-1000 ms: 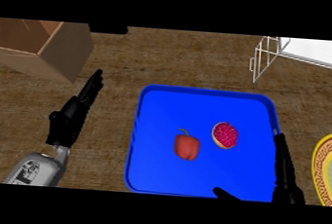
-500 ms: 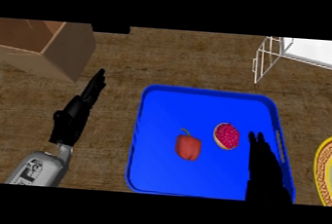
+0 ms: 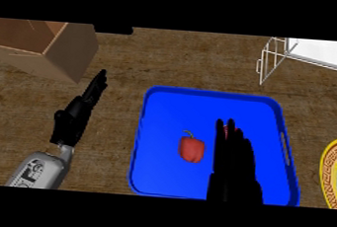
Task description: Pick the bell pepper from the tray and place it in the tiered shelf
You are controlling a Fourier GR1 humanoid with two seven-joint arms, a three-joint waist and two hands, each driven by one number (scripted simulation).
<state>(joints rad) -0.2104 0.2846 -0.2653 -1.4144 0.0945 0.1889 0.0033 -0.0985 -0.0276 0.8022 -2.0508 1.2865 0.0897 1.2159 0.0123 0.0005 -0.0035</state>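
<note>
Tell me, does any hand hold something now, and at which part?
Nothing is held. The right hand is open above the tray, beside the bell pepper, not around it. The left hand rests open on the counter.

Single view only, taken from head height and aimed steeply down at the counter [image 3: 167,66]. The forearms enter from the lower edge, so the robot stands at the bottom of the frame, facing up-frame. The view is not mirrored: the left hand [image 3: 76,116] lies at frame left, the right hand [image 3: 234,164] at frame right. The blue tray [image 3: 201,100] sits centre to lower right, near the camera. The counter runs on past the top of the view, with a box [image 3: 48,45] at upper left and a wire shelf [image 3: 278,59] at upper right. A plate [image 3: 332,171] is cut off by the right edge
</note>
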